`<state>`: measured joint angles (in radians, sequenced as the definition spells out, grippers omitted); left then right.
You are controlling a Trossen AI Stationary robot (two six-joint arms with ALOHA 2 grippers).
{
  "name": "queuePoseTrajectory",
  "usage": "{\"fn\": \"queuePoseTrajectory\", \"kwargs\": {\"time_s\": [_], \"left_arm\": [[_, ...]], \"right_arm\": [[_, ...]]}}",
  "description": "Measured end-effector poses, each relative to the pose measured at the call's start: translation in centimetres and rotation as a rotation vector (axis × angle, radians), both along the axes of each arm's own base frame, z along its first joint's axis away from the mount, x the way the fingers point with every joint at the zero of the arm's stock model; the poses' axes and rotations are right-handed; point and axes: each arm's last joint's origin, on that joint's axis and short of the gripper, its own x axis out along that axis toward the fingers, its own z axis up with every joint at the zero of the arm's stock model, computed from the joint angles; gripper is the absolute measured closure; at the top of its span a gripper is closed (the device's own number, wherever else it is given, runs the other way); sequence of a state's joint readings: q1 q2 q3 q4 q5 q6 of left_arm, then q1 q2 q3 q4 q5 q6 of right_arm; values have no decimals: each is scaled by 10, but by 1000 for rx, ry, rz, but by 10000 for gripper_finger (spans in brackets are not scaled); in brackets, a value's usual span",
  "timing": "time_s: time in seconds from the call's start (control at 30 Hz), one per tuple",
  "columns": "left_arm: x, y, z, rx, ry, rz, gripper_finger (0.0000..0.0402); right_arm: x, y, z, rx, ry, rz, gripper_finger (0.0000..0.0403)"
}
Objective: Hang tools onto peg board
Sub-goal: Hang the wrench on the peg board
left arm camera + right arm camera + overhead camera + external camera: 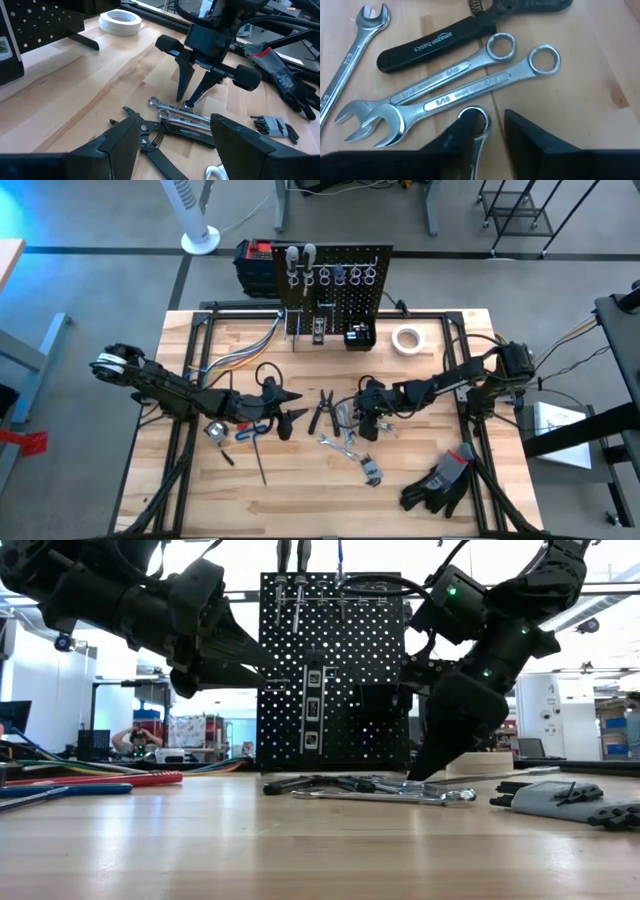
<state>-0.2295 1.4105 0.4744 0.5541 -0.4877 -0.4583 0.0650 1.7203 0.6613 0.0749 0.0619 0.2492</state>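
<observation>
The wrench (pixel 479 131) under the right tool (pixel 490 131) is the target: a silver combination wrench flat on the counter (pixel 300 500), its ring end sitting right between the tool's two dark fingers, shaft running back under the tool and out of sight. The right tool is closing and straddling that ring, tips at or near counter level, nothing gripped yet; whether the pads already touch the metal I cannot tell. The long axis appears roughly in line with the tool's approach, so I judge closing will pinch across the ring, not the shaft. Just beyond lie two more silver wrenches (pixel 455 85) side by side, touching, ring ends toward the far side and open ends fanned the other way; stamped sizes partly legible, one reading "5/8", the other not clear. A fourth wrench (pixel 350 65) lies apart at the edge. Black pliers (pixel 445 37) lie behind them, handle printed "amazon basics". In the high view the right tool (pixel 368 415) is at counter centre, clearly the nearer arm to this cluster; the left tool (pixel 285 418) hovers a little to its left over the pliers area, open and empty. The peg board (pixel 335 285) stands upright at the counter's far edge, well apart from the wrenches, with ring hooks along its top already carrying some tools. White tape roll (pixel 406 339) sits beside it; black gloves (pixel 440 480) lie on the near right.
</observation>
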Motion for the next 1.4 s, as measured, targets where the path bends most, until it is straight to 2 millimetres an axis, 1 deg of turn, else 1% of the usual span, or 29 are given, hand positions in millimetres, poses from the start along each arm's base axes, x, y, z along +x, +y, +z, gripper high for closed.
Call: {"fn": "queuePoseTrajectory", "kwargs": {"time_s": [0.1, 0.17, 0.37, 0.5, 0.53, 0.63, 0.7, 0.83, 0.87, 0.93, 1.0, 1.07, 1.17, 1.27, 1.3, 1.4], "left_arm": [[0, 0, 0, 0, 0, 0, 171], [0, 0, 0, 0, 1, 0, 171], [0, 0, 0, -13, -3, 5, 171], [0, 0, 0, -20, -5, 7, 171], [0, 0, 0, -17, -4, 7, 171], [0, 1, 0, 23, 0, 35, 171], [1, 1, -2, 37, -2, 47, 171], [9, -1, -3, 49, -82, 40, 171], [12, -2, -4, 53, -102, 32, 171], [17, -3, -8, 53, -137, 20, 171], [21, -4, -13, 50, -138, 20, 171], [23, -5, -18, 35, -114, 25, 171], [21, -5, -24, -2, -88, 37, 171], [18, -6, -26, -17, -62, 30, 171], [17, -6, -25, -23, -57, 19, 171], [15, -6, -21, -27, -61, 17, 171]], "right_arm": [[2, 1, 1, -28, 3, 51, 373], [3, 2, 3, -54, 14, 91, 392], [5, 5, 5, -123, 22, 73, 401], [0, 18, 18, -240, -36, 44, 403], [0, 22, 25, -267, -78, 35, 402], [1, 38, 58, -344, -276, -13, 402], [-1, 48, 74, -403, -374, -29, 402], [-5, 63, 107, -510, -579, -88, 402], [-5, 64, 114, -529, -619, -107, 402], [-5, 65, 119, -556, -654, -120, 402], [-4, 63, 121, -552, -671, -135, 402], [-4, 61, 121, -500, -672, -145, 402], [-2, 58, 111, -324, -643, -110, 402], [5, 57, 98, -88, -599, -45, 403], [8, 58, 92, -33, -578, -27, 401], [16, 61, 67, 36, -504, -46, 380]]}}
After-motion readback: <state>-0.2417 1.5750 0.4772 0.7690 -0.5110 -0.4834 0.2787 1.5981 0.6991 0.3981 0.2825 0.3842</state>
